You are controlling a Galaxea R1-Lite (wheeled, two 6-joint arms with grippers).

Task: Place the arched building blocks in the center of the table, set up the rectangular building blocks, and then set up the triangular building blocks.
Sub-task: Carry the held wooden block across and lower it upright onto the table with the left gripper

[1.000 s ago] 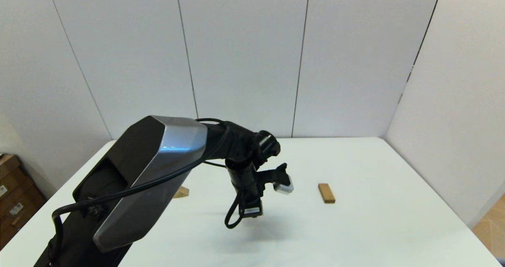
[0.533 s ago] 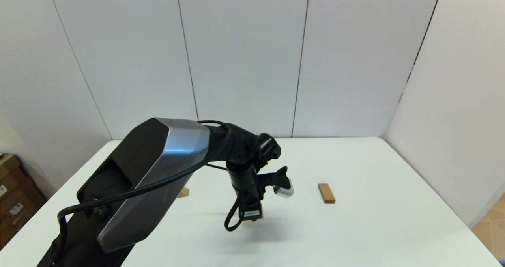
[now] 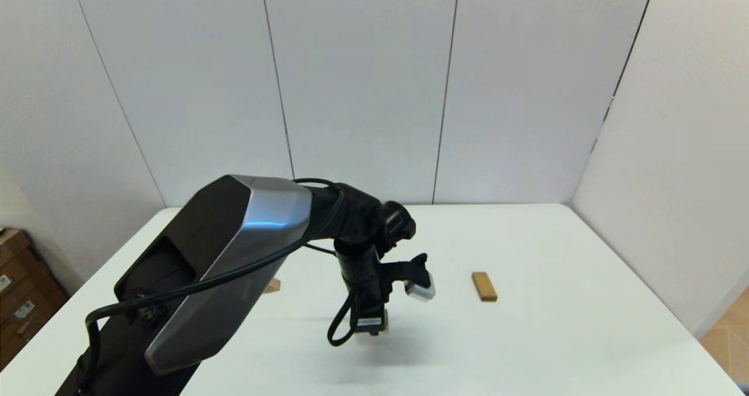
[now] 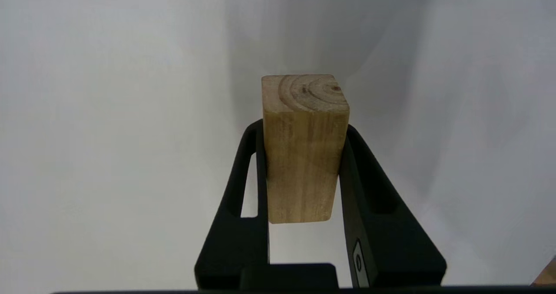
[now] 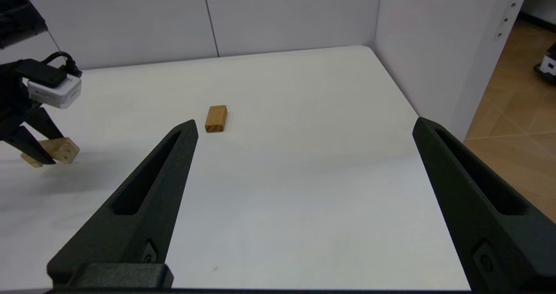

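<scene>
Left wrist view shows the left gripper clamped on the arched building blocks, one black finger pressed flat on each long side and the grain-ringed end face sticking out past the fingertips. Over the past second, in the head view, the wrist has sunk from above the table toward its middle, so the gripper now hangs lower than it did, with its shadow drawn in closer beneath it. From the right wrist view the block looks close to the surface, though whether it touches I cannot tell. That drop suggests the placing of the arch at the centre is nearly done, with release as the likely next step. Farther out, the rectangular building blocks lie flat to the robot's right, unmoved, and the triangular building blocks peek from behind the left arm. The right gripper waits spread wide, near the table's front edge
</scene>
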